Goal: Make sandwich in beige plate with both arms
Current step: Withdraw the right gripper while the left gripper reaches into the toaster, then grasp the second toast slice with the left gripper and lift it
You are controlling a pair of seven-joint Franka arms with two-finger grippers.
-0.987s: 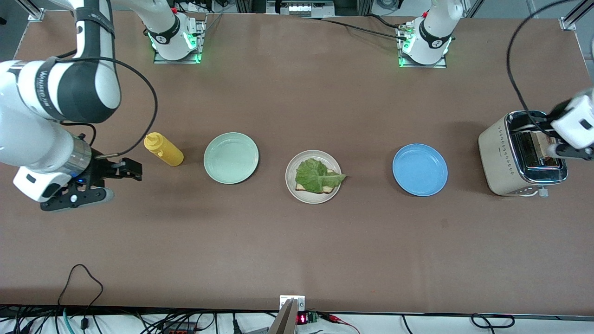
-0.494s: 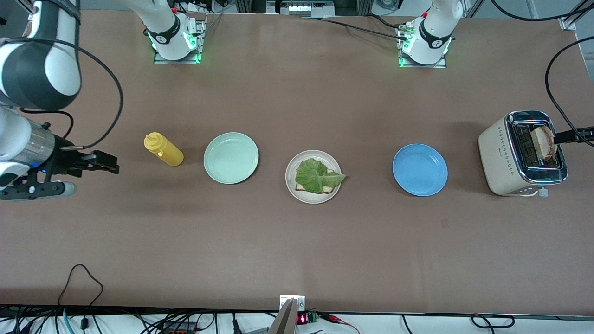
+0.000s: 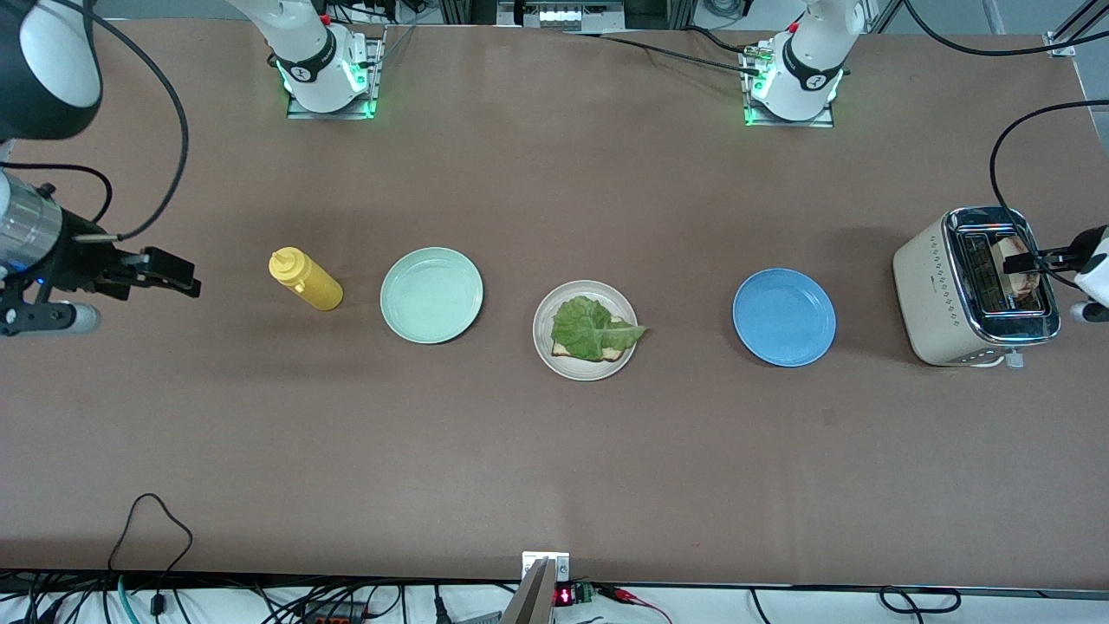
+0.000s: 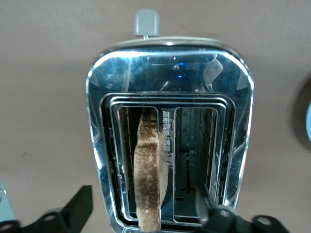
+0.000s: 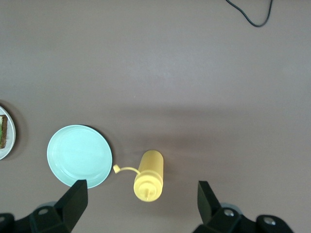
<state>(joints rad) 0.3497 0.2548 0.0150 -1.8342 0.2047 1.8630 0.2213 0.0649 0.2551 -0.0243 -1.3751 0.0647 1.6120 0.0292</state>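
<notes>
The beige plate [image 3: 573, 373] lies mid-table with one toast slice [image 3: 562, 349] on it and a green lettuce leaf [image 3: 589, 328] on top. A second toast slice [image 3: 1008, 249] stands upright in one slot of the toaster [image 3: 931, 290] at the left arm's end. My left gripper [image 3: 1021, 266] hangs over the toaster. In the left wrist view this gripper [image 4: 143, 206] is open, its fingers [image 4: 77, 208] apart on either side of the slice [image 4: 148, 165] with gaps showing. My right gripper [image 3: 178, 276] is open and empty over the table at the right arm's end, beside the yellow bottle.
A yellow squeeze bottle [image 3: 305, 279] stands beside a mint-green plate [image 3: 431, 295] toward the right arm's end. A blue plate [image 3: 784, 316] sits between the beige plate and the toaster. A black cable loop [image 3: 156, 511] lies near the front edge.
My left gripper has shifted over the toaster, now straddling the raised slice. My right arm has drawn back from the bottle toward its end of the table.
</notes>
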